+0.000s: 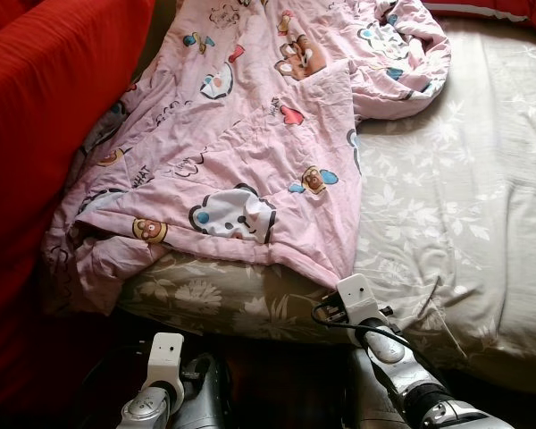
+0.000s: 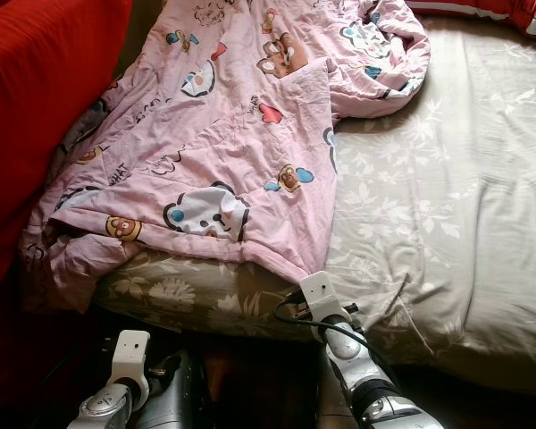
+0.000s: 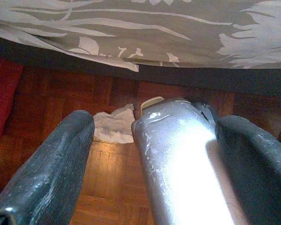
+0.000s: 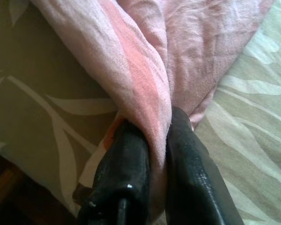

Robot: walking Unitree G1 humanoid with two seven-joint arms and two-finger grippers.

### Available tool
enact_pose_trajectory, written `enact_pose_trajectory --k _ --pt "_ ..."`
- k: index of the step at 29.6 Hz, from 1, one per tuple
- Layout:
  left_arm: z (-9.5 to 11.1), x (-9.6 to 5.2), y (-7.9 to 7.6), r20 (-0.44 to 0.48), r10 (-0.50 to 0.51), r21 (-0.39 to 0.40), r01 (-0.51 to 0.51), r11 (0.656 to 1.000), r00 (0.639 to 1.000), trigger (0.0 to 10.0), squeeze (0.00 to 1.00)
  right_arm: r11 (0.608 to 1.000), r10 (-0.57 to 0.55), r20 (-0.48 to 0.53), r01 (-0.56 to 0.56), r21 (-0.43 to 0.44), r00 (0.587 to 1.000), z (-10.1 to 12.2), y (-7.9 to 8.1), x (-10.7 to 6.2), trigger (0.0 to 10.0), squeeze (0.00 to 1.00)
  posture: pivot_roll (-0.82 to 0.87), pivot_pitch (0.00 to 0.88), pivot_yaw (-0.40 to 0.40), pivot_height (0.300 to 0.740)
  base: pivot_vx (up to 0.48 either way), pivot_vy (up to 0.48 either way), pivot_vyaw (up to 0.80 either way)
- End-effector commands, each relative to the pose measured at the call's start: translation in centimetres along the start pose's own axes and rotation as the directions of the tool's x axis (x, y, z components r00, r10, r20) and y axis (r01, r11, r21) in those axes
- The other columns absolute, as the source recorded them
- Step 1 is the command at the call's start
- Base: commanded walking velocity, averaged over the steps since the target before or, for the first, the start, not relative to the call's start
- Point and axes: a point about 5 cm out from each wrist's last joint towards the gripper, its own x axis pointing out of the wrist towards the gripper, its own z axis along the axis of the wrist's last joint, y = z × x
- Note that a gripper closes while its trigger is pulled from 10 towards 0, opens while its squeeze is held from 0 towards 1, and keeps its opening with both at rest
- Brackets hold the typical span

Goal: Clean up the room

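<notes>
Right claw [image 4: 152,159] is pinched tight on the quilt's [image 1: 241,152] near corner, right at the front edge of the bed [image 1: 456,206], and that's the handle you want for pulling it flat. Quilt lies rumpled along the bed's left side against the red sofa [image 1: 45,116], its far end bunched near the top edge. Left claw [image 3: 154,164] hangs low by the bed's front edge, fingers spread and gripping nothing, over the wood floor [image 3: 107,187], where a white scrap [image 3: 113,125] lies. Looks like the spreading job is barely started.
</notes>
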Motion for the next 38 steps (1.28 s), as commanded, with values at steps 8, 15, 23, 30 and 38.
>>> enact_pose_trajectory --k 8,15,23,30,38 --pt "-1.9 -0.6 0.3 -0.077 0.012 0.006 -0.012 1.000 0.997 10.0 0.00 0.993 -0.083 0.035 0.080 0.083 0.996 -0.2 -0.3 -0.3 0.0 0.00 -0.02 0.241 0.099 0.587 0.000 0.000 0.00" --pt "-1.9 -0.6 0.2 -0.083 0.012 0.002 -0.012 1.000 0.997 10.0 0.00 0.983 -0.102 0.073 0.090 0.160 0.992 0.2 -0.6 -0.4 5.4 0.00 -0.02 0.241 0.094 0.587 0.000 0.000 0.00" --pt "-2.0 -0.6 0.2 -0.086 0.013 -0.001 -0.014 1.000 0.996 10.0 0.00 0.971 -0.093 0.082 0.073 0.226 0.992 0.0 -0.7 -0.5 10.0 0.00 -0.03 0.245 0.094 0.591 0.000 0.000 0.00" --pt "-2.2 -0.7 0.3 -0.100 0.015 0.007 -0.014 1.000 0.995 10.0 0.00 0.966 -0.112 0.086 0.089 0.242 0.990 -0.2 -1.0 -0.7 10.0 0.00 -0.04 0.230 0.096 0.641 0.000 0.000 0.00" --pt "-2.2 -0.6 0.3 -0.103 0.018 0.009 -0.017 1.000 0.995 10.0 0.00 0.968 -0.119 0.144 0.082 0.238 0.982 1.0 -0.8 -0.5 10.0 0.00 -0.04 0.218 0.097 0.691 0.000 0.000 0.00"
